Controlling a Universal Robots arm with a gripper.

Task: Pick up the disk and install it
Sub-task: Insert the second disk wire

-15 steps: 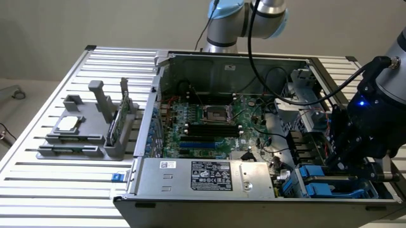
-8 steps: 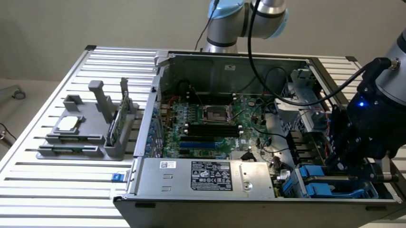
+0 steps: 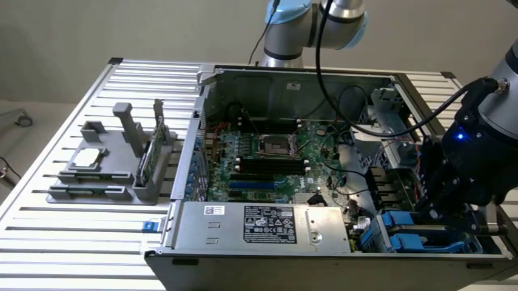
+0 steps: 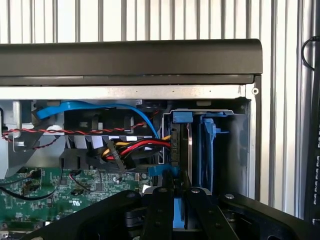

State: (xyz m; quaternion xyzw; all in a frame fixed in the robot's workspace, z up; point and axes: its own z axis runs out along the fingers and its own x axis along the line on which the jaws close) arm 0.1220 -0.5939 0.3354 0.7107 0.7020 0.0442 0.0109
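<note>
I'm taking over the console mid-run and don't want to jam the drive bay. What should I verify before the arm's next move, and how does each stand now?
1. Disk in the gripper: ok, the fingers are closed on its blue carrier.
2. Disk lined up with the drive bay: ok, it stands upright inside the bay.
3. Disk fully seated: cannot tell, its far end is hidden.
4. Red and yellow cables clear of the disk: not ok, they run right up to its edge.
5. Neighbouring blue carrier clear: ok, a gap separates it from the disk.
6. Computer case flat on the table: ok.
</note>
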